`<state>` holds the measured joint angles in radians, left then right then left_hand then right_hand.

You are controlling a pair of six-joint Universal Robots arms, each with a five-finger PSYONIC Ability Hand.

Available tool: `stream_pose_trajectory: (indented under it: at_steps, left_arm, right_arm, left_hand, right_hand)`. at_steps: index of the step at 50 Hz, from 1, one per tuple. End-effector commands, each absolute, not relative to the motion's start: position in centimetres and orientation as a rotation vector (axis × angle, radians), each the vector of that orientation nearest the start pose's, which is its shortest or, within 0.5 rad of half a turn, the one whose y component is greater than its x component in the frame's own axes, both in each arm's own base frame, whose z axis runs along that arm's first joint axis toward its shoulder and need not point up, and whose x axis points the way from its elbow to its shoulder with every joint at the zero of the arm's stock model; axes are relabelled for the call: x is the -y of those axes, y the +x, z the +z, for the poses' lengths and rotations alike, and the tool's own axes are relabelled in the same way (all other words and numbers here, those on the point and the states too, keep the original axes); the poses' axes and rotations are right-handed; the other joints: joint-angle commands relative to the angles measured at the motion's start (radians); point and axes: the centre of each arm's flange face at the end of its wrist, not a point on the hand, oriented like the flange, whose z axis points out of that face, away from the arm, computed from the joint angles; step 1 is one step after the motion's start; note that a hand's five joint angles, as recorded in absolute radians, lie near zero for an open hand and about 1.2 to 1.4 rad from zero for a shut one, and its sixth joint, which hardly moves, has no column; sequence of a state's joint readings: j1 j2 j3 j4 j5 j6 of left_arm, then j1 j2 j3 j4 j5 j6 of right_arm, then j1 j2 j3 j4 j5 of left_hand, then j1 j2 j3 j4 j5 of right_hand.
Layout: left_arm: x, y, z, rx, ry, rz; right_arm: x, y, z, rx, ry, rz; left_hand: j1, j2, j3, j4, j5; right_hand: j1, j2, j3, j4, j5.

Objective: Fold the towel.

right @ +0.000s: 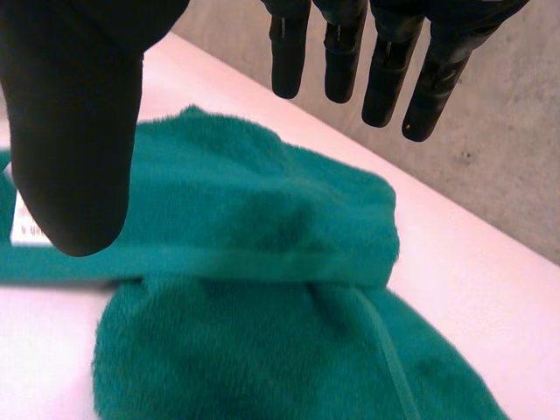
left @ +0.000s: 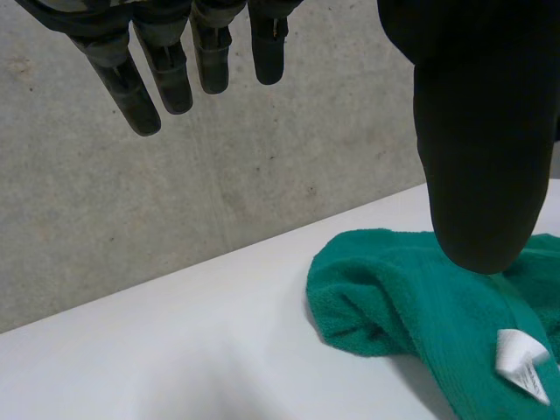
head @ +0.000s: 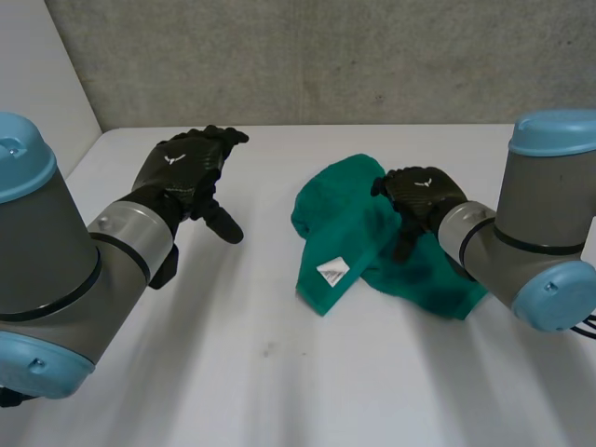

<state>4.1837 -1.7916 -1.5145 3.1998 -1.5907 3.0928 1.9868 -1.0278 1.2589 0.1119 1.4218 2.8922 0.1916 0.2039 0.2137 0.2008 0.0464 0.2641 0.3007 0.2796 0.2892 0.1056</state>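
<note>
hovering spread-fingered and empty: right hand (head: 424, 194) over crumpled towel (head: 340, 233); left hand (head: 182, 172) over bare table (head: 279, 372).

A smooth white counter (head: 279, 372) carries one crumpled green terry towel (head: 337, 219), lying bunched on its right half with a small white label (head: 332, 271) facing up.

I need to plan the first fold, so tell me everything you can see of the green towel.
The towel is teal-green terry, soft and fluffy in look, with a flat woven hem band and a white label near one edge. It is not spread out: it lies crumpled and partly doubled over itself on the white table. The right hand is over it with fingers straight; whether it touches the cloth is unclear.
</note>
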Motion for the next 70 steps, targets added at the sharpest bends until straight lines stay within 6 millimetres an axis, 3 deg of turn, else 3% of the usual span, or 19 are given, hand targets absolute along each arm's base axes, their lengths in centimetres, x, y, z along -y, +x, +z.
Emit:
stream_pose_trajectory:
  at_steps: [1, 6, 10, 15, 22, 27, 36, 39, 40, 41, 45, 46, 49, 50, 52, 53, 54, 62, 70]
  left_arm:
    - [23.4, -28.7, 25.5, -2.598, 0.617, -2.277]
    - [23.5, -28.7, 25.1, -2.606, 0.622, -2.261]
    - [23.6, -28.8, 24.8, -2.615, 0.628, -2.250]
    - [23.6, -28.9, 24.6, -2.619, 0.631, -2.241]
    - [23.7, -28.9, 24.5, -2.620, 0.631, -2.238]
    - [23.8, -28.9, 24.6, -2.615, 0.630, -2.242]
    - [23.8, -28.9, 24.6, -2.615, 0.630, -2.242]
    - [23.8, -28.9, 24.6, -2.615, 0.630, -2.242]
    - [23.8, -28.9, 24.6, -2.617, 0.630, -2.240]
    - [23.8, -28.9, 24.6, -2.617, 0.628, -2.243]
    - [23.8, -28.9, 24.6, -2.614, 0.630, -2.245]
    - [23.8, -28.9, 24.6, -2.615, 0.630, -2.242]
    - [23.9, -28.9, 24.7, -2.612, 0.627, -2.247]
    - [23.8, -28.9, 24.7, -2.614, 0.628, -2.247]
    - [23.9, -28.9, 24.7, -2.616, 0.622, -2.248]
    - [23.9, -28.9, 24.7, -2.616, 0.622, -2.248]
    - [23.9, -28.9, 24.6, -2.619, 0.618, -2.245]
    - [23.6, -29.4, 23.7, -2.710, 0.563, -2.222]
    - [21.8, -32.1, 20.7, -3.196, 0.168, -2.078]
  right_arm:
    - [29.2, 29.3, 18.9, -2.226, -1.025, -1.654]
    - [28.7, 29.7, 17.1, -2.247, -1.081, -1.596]
    - [27.5, 31.2, 16.9, -2.180, -1.132, -1.589]
    - [25.9, 33.7, 14.9, -2.081, -1.221, -1.509]
    - [25.8, 35.5, 14.4, -2.000, -1.248, -1.548]
    - [26.9, 36.6, 13.0, -2.001, -1.261, -1.560]
    - [28.1, 37.2, 11.3, -2.002, -1.323, -1.595]
    - [28.6, 37.2, 11.2, -2.020, -1.335, -1.631]
    - [29.2, 37.2, 11.4, -2.035, -1.331, -1.673]
    - [29.9, 37.2, 12.2, -2.045, -1.304, -1.733]
    - [31.1, 37.1, 13.8, -2.046, -1.239, -1.830]
    - [31.6, 37.1, 17.6, -1.982, -1.179, -1.952]
    - [31.4, 37.0, 20.6, -1.925, -1.146, -2.022]
    - [30.9, 36.7, 23.7, -1.864, -1.115, -2.090]
    - [30.2, 36.2, 27.3, -1.790, -1.079, -2.172]
    - [30.2, 36.2, 27.3, -1.790, -1.079, -2.173]
    - [29.5, 35.7, 29.8, -1.733, -1.063, -2.219]
    - [26.9, 34.6, 35.8, -1.550, -1.039, -2.319]
    - [24.9, 34.2, 39.1, -1.440, -1.020, -2.372]
  left_hand:
    - [-0.002, -0.014, -0.024, -0.011, -0.031]
    - [-0.002, -0.014, -0.024, -0.011, -0.031]
    - [-0.002, -0.014, -0.024, -0.011, -0.031]
    - [-0.002, -0.014, -0.024, -0.011, -0.031]
    - [-0.002, -0.014, -0.024, -0.011, -0.031]
    - [-0.002, -0.014, -0.024, -0.011, -0.031]
    - [-0.002, -0.014, -0.024, -0.011, -0.031]
    - [-0.002, -0.014, -0.024, -0.011, -0.031]
    - [-0.002, -0.014, -0.024, -0.011, -0.031]
    - [-0.002, -0.014, -0.024, -0.011, -0.031]
    - [-0.002, -0.014, -0.024, -0.011, -0.031]
    - [-0.002, -0.014, -0.024, -0.011, -0.031]
    - [-0.002, -0.014, -0.024, -0.011, -0.031]
    - [-0.002, -0.014, -0.024, -0.011, -0.031]
    - [-0.002, -0.014, -0.024, -0.011, -0.031]
    - [-0.002, -0.014, -0.024, -0.011, -0.031]
    - [-0.002, -0.014, -0.024, -0.011, -0.031]
    - [-0.002, -0.014, -0.024, -0.011, -0.031]
    - [0.007, -0.005, -0.015, -0.002, -0.022]
  right_hand:
    - [-0.003, -0.040, -0.018, -0.028, -0.019]
    - [-0.003, -0.040, -0.018, -0.028, -0.019]
    - [-0.003, -0.040, -0.018, -0.028, -0.019]
    - [0.015, -0.022, -0.001, -0.011, -0.002]
    - [0.050, 0.013, 0.034, 0.025, 0.034]
    - [0.143, 0.107, 0.128, 0.118, 0.127]
    - [0.208, 0.172, 0.193, 0.183, 0.192]
    - [0.376, 0.339, 0.360, 0.351, 0.360]
    - [0.777, 0.740, 0.761, 0.752, 0.761]
    - [1.129, 1.092, 1.113, 1.103, 1.113]
    - [1.132, 1.096, 1.117, 1.107, 1.116]
    - [1.132, 1.096, 1.117, 1.107, 1.116]
    - [1.132, 1.096, 1.117, 1.107, 1.116]
    - [1.132, 1.096, 1.117, 1.107, 1.116]
    - [1.132, 1.096, 1.117, 1.107, 1.116]
    - [1.132, 1.096, 1.117, 1.107, 1.116]
    - [1.132, 1.096, 1.117, 1.107, 1.116]
    - [1.132, 1.096, 1.117, 1.107, 1.116]
    - [1.132, 1.096, 1.117, 1.107, 1.116]
